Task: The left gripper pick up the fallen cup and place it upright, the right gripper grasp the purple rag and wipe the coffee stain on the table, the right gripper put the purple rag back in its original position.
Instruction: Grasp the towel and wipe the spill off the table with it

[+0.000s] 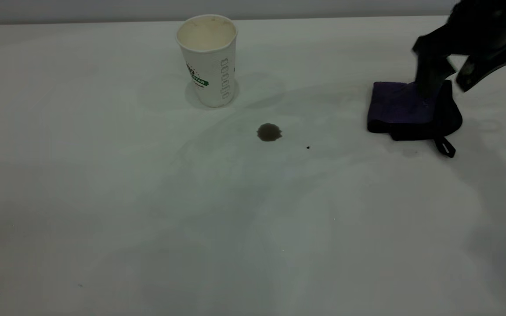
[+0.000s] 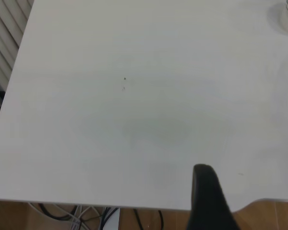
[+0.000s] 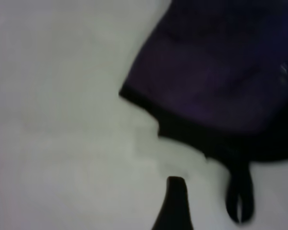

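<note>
The big plain white tabletop (image 1: pixel 103 210) has lots of bare room at the near side and on the left. In the left wrist view its near edge shows, with wires hanging below it. A thick black finger (image 2: pixel 209 201) of the left gripper sticks up over that edge, well away from everything else; I cannot tell if that gripper is apart or together.

Farther in, near the middle, sits the small round dark brown coffee stain (image 1: pixel 269 132). A tiny black speck (image 1: pixel 308 147) lies just beside it on the right.

Farther right is the folded dark purple rag with black edging (image 1: pixel 400 109). Its small black loop (image 1: pixel 445 147) points toward the near side. The black angular right gripper (image 1: pixel 448 72) leans down from the far right corner. Its fingers are spread apart. One finger (image 1: pixel 428 81) is above the rag, and the other hangs just past the rag's right side.

Farthest back, the white ribbed paper cup with a green band (image 1: pixel 209 61) stands upright, well left of the rag.
</note>
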